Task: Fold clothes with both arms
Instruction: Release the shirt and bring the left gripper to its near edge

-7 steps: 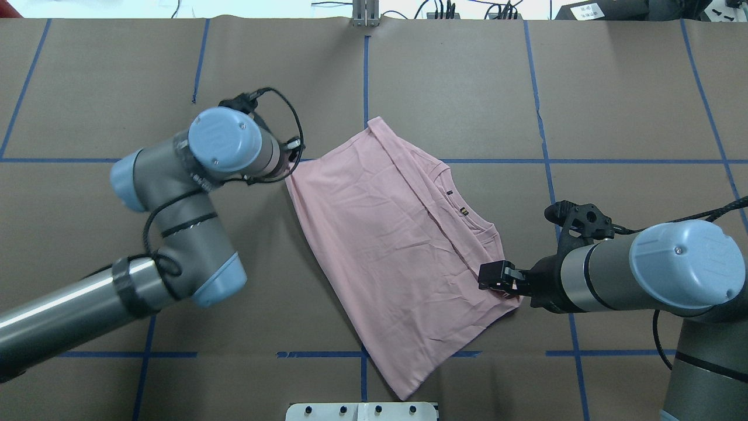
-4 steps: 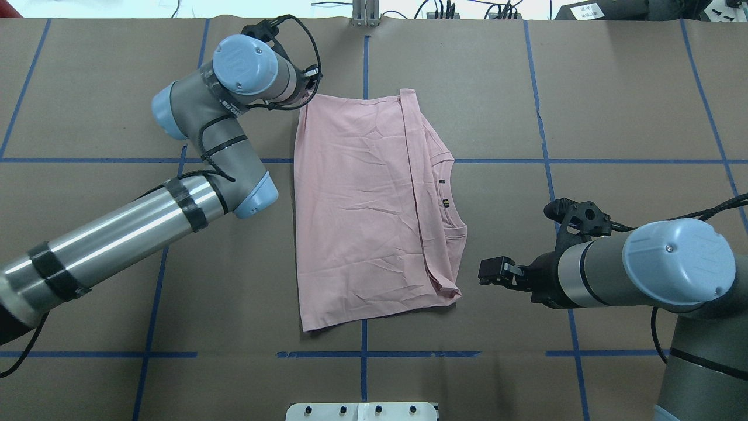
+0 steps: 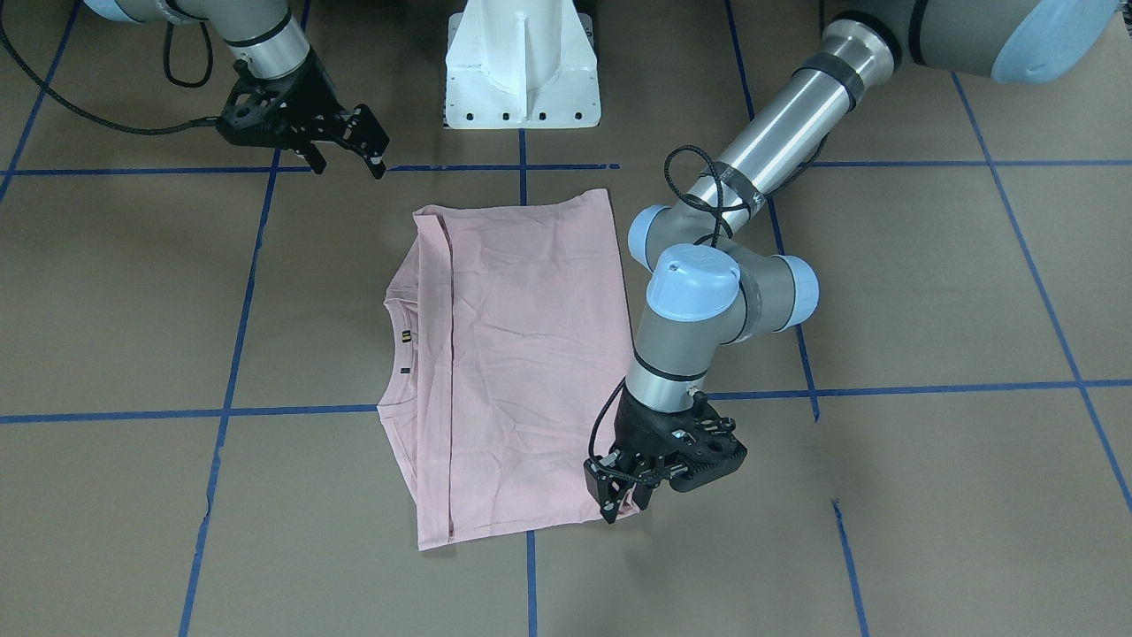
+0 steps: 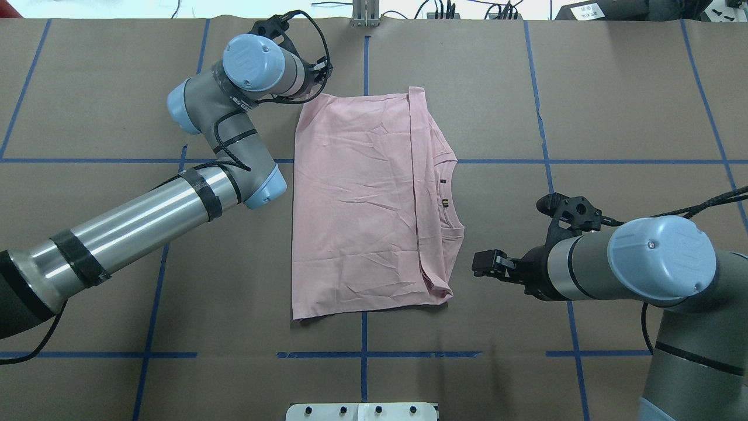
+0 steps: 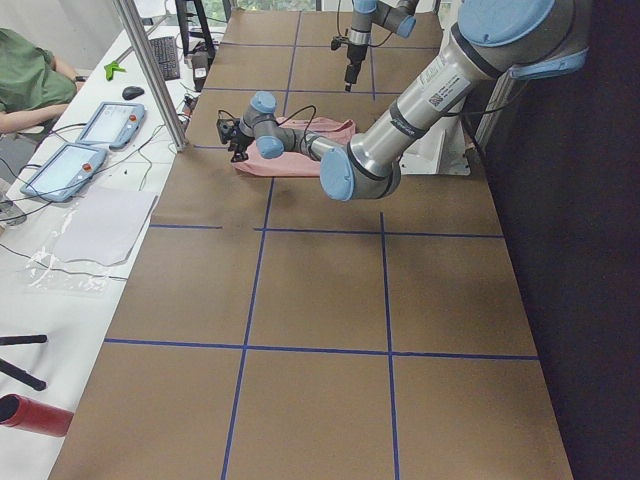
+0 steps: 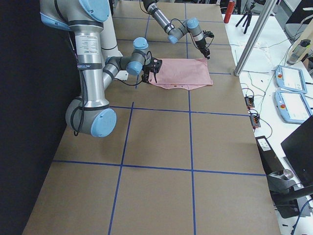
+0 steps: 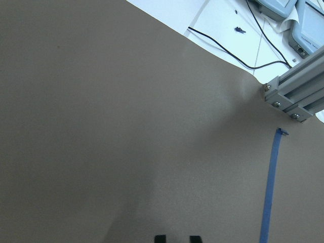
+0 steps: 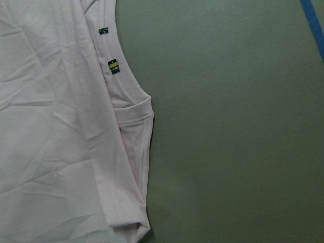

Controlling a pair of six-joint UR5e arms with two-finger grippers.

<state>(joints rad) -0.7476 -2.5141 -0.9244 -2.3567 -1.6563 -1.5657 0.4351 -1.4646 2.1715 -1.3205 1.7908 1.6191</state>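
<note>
The clothes are one pale pink T-shirt (image 4: 362, 204) lying flat and folded lengthwise, its ribbed collar (image 4: 453, 193) and small tags toward my right. The shirt (image 3: 522, 354) sits square to the tape grid. My left gripper (image 3: 619, 497) is at the shirt's far left corner, partly open. In the left wrist view its fingertips (image 7: 160, 238) show close together over bare paper. My right gripper (image 4: 478, 264) hovers open just right of the shirt's near right corner, not touching it. Open as well in the front view, the right gripper (image 3: 351, 164) holds nothing. The right wrist view looks down on the collar (image 8: 129, 96).
Brown paper with blue tape lines (image 4: 363, 354) covers the table. The white pedestal base (image 3: 522, 62) stands at the robot's side. An aluminium post (image 4: 365, 14) rises at the far edge. A side table with tablets (image 5: 85, 140) and a seated person (image 5: 25, 80) lies beyond.
My left arm swung away from the robot, dragging the shirt's corner, so the shirt turned from diagonal to square with the grid. My right gripper, earlier at the shirt's edge, now stands clear of it.
</note>
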